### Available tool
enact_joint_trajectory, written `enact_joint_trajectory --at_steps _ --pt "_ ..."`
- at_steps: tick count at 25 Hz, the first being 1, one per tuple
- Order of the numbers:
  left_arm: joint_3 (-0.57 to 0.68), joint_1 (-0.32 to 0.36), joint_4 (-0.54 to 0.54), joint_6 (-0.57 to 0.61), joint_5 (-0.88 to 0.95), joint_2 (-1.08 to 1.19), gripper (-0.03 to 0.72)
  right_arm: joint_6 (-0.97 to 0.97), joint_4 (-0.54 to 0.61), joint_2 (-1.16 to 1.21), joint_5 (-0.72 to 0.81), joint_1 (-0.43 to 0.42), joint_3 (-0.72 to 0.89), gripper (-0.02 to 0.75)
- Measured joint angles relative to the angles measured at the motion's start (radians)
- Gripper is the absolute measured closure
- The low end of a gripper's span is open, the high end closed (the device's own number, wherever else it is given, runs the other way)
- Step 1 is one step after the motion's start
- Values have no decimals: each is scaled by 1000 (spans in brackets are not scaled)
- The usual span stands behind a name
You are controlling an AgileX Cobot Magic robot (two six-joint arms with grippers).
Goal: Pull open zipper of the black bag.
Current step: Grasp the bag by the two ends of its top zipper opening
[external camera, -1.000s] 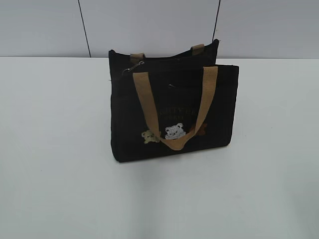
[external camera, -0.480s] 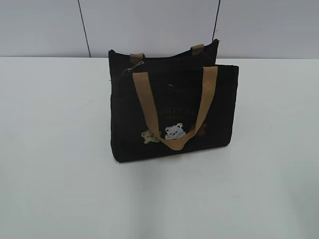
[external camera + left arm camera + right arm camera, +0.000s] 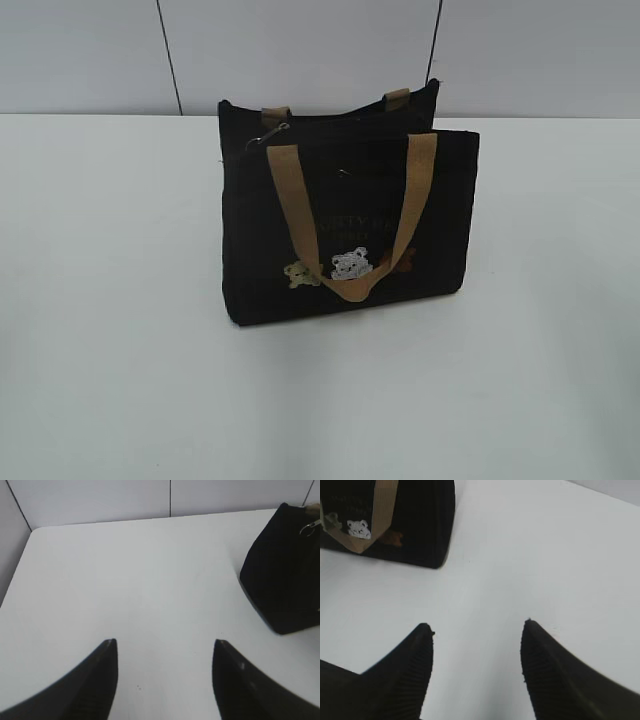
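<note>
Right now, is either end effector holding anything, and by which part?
Nothing is held. The left end effector and right end effector are open over bare table, apart from the black bag.

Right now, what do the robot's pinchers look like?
Only the fingers show. The left gripper has two smooth, black, pointed fingers that curve like horns. The right gripper has the same shape, also black, but its fingers have fine ribbed lines. No cables or markings are visible.

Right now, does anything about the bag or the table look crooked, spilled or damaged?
Nothing stands out. The black bag stands upright on the white table, one tan handle draped down its front. The zipper's pull tab sits at the top left corner.
</note>
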Motion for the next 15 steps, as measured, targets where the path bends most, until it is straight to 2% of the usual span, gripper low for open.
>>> enact_joint_trajectory --at_steps 3,6,11,15 --pt "-33 0 -12 101 -88 164 235 -42 16 132 5 0 -114 308" --pt "-59 0 -92 255 -209 333 235 -125 50 273 49 0 -237 308" --pt "-164 0 -399 663 -300 653 235 -257 133 545 135 7 -452 308" --pt "-287 0 -635 984 -257 862 235 -316 148 715 201 59 -636 308"
